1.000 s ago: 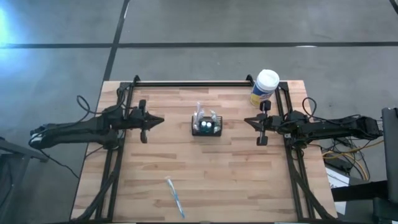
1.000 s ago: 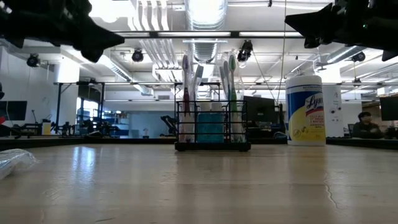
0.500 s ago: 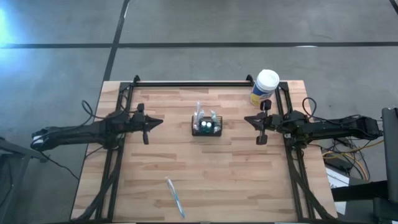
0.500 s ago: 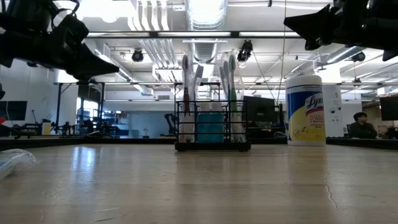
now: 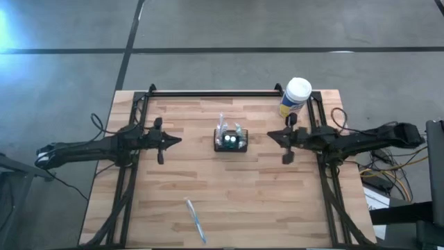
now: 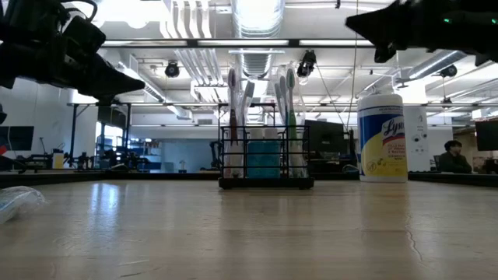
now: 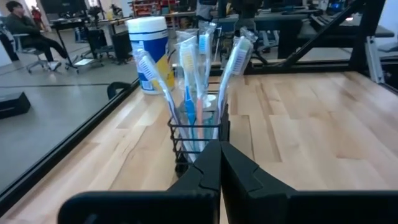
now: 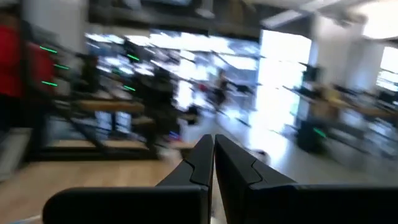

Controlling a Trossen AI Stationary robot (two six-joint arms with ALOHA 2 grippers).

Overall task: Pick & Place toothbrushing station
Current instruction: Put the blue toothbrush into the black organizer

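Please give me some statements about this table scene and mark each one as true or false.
1. The holder stands between the two arms. True.
2. The left claw grips the holder. False: it is shut on nothing, apart from the holder.
3. The canister lies on its side. False: it stands upright.
4. One toothbrush lies alone near the table's front edge. True.
5. The right claw is open. False: it is shut.

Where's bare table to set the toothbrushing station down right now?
Widest free patch: the near half of the table, bordered by a wrapped toothbrush near the front edge. Bare strips also flank the toothbrushing station. Crowded: the far right corner with the wipes canister, close to the right pincer.
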